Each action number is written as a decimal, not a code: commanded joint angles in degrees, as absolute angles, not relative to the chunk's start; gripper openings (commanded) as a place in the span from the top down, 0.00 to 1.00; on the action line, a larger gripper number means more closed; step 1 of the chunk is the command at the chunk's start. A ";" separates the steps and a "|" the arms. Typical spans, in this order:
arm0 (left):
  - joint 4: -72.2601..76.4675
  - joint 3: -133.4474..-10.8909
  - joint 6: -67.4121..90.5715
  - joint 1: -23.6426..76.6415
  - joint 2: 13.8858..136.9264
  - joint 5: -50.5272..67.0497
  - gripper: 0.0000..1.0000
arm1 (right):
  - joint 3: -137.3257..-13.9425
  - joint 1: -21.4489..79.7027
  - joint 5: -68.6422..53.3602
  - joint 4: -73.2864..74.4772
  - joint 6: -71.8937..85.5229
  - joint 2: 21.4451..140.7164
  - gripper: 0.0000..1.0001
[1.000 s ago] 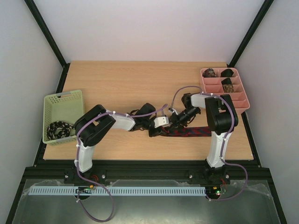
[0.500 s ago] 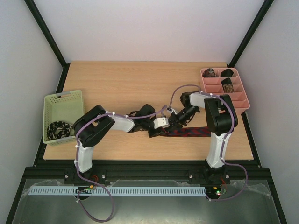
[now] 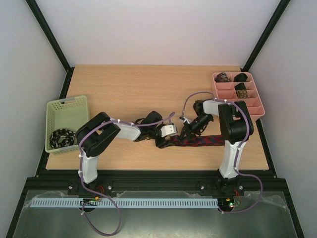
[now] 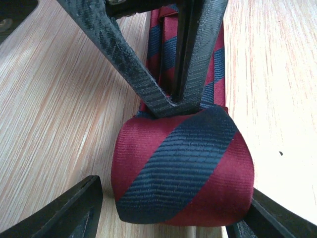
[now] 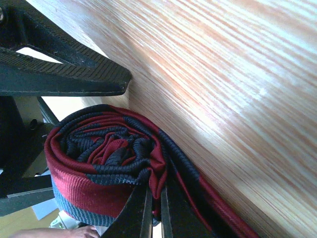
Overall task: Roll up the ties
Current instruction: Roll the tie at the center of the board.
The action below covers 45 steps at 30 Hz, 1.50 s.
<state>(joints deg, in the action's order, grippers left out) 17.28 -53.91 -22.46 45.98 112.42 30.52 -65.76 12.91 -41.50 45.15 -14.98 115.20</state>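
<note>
- Right gripper (image 5: 155,210) clenched on fabric at the edge of the half-rolled red-and-navy tie (image 4: 183,168).
- Left gripper (image 4: 173,218) released, its 2 fingers (image 4: 74,210) flanking the coil on the table (image 3: 124,84).

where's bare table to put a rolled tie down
Far half of the table, between basket and tray, is bare; so is the near edge before the striped tie. Crowded mid-table: left gripper, right gripper.

Around the rolled tie (image 3: 170,142), 9 o'clock is being blocked by the left arm (image 3: 132,131) and 2 o'clock by the right gripper (image 3: 183,135). Bare table (image 3: 138,89) is being left free toward 12 o'clock. Farther out, passage is being limited by the green basket (image 3: 67,102) at 9 o'clock and the pink tray (image 3: 251,102) at 2 o'clock.
</note>
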 commanded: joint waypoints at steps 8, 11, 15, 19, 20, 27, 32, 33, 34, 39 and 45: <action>18.34 -56.07 -20.85 47.89 116.33 31.11 0.33 | -66.53 15.66 -30.59 41.53 -12.22 119.97 0.98; 16.58 -56.19 -21.89 47.89 116.34 29.54 0.43 | -68.52 17.43 -31.08 40.86 -11.77 121.39 0.98; 15.80 -51.33 -24.92 47.19 113.21 26.47 0.63 | -72.32 18.32 -31.18 39.97 -11.65 123.43 0.97; 14.63 -46.08 -28.61 46.82 110.10 24.12 0.69 | -76.02 18.28 -30.92 41.07 -13.22 123.98 0.92; 14.30 -45.23 -29.15 46.75 109.72 23.88 0.69 | -76.60 18.24 -31.40 41.97 -13.78 123.60 0.86; 13.54 -44.77 -30.11 46.71 110.91 21.69 0.68 | -75.30 17.75 -43.46 49.14 -12.58 116.41 0.49; 13.34 -44.91 -31.11 46.75 111.18 21.88 0.67 | -73.07 18.78 -52.60 50.10 -9.17 114.93 0.47; 13.21 -44.91 -31.38 46.75 111.28 21.96 0.67 | -73.00 19.35 -51.81 49.58 -8.95 115.29 0.48; 13.11 -44.91 -31.64 46.73 111.27 22.05 0.67 | -73.15 19.95 -50.84 49.06 -8.71 115.87 0.49; 12.71 -45.09 -32.34 46.41 111.28 22.15 0.66 | -75.34 20.48 -46.85 49.56 -8.86 121.03 0.59; 12.46 -45.33 -31.99 45.78 110.97 22.43 0.60 | -73.42 19.86 -41.64 48.78 -8.65 121.12 0.98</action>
<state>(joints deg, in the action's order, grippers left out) 22.41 -47.16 -30.57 46.41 108.64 24.27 -75.31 20.21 -50.48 48.75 -9.37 119.15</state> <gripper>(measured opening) 0.370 0.092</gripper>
